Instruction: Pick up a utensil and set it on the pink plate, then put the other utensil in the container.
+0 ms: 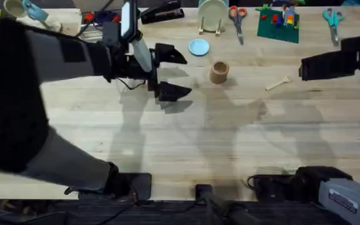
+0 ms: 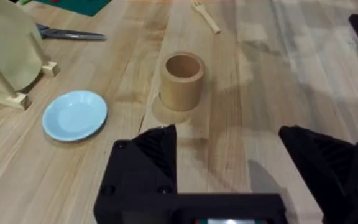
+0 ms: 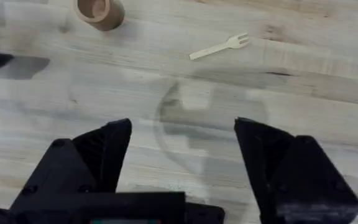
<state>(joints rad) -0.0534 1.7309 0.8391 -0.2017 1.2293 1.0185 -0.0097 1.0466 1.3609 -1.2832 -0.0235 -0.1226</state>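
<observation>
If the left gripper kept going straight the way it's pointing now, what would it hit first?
Most likely the container: in the left wrist view it stands upright just ahead of the open left gripper, roughly centred. Depth is unclear, so it might pass above it.

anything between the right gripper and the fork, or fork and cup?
Nothing visible. The right gripper is open above bare table, with the fork lying flat ahead of it. Bare wood also separates the fork from the cup.
</observation>
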